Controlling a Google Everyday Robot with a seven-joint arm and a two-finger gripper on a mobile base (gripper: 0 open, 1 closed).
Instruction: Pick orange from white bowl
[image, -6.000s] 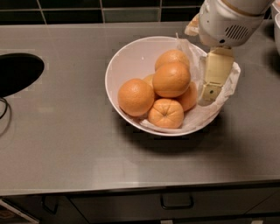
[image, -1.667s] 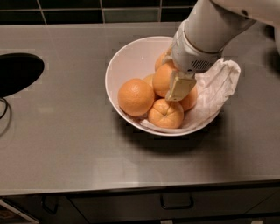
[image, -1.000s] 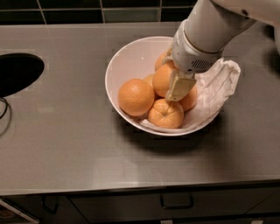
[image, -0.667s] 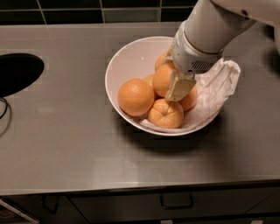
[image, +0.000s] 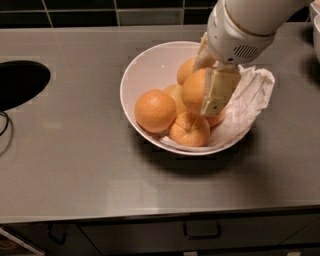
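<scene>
Nearest me, a dark metal drawer handle (image: 201, 231) sits below the edge of the brushed steel counter (image: 75, 165). On the counter stands the wide, glossy white bowl (image: 145, 65). At its front lies a smaller creased orange with a star-shaped stem dimple (image: 189, 129), and a smooth round orange (image: 155, 111) rests to its left.

Above and between those two is the big, evenly coloured, smooth-skinned orange (image: 192, 91), which I take to be the one wanted. It is at the top of the pile, inside the bowl.

The robot's cream two-finger gripper (image: 207, 85) is closed on it. One flat finger (image: 217, 92) presses its near-right side and the other shows at its far-left.

A crumpled white paper sheet (image: 250, 100) lines the bowl's right side just behind that near finger. Another orange at the back (image: 186, 70) peeks out past the held one.

To my eye the sound move from here is a slow, straight lift with a firm grip, since round skin could slip between flat pads. I'd watch that the near finger doesn't snag the paper, and that the fruit underneath doesn't roll as the weight comes off it.
</scene>
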